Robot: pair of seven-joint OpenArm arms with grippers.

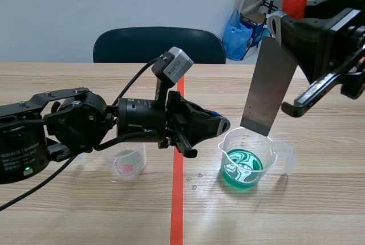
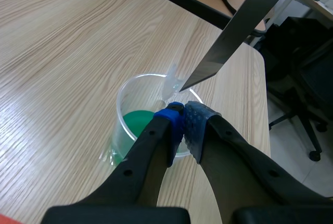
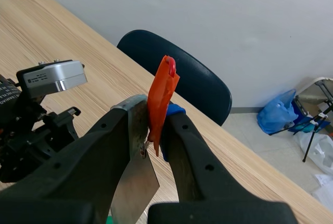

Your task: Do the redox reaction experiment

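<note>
I count 2 beakers on the surface [image 1: 308,211]. 1 beaker [image 1: 272,155] holds green liquid [image 1: 245,170] and stands just right of the orange-red tape line. The other, a clear beaker with red markings [image 1: 126,164], stands left of the line, under my left arm.

My left gripper [image 2: 183,117] sits at the near rim of the green beaker. Its fingers are pressed narrow, pad to pad. I cannot tell whether the rim is caught between them.

My right gripper [image 3: 152,117] is raised above and to the right. Its fingers are clamped on 1 grey metal plate [image 1: 267,85] with an orange-red grip. The plate hangs tilted, with its lower edge over the mouth of the green beaker near the back rim, clear of the liquid.

A few droplets [image 1: 194,187] lie on the surface between the 2 beakers. Beyond the far edge stand 1 dark chair [image 1: 131,45] and 1 blue bag [image 1: 236,31].
</note>
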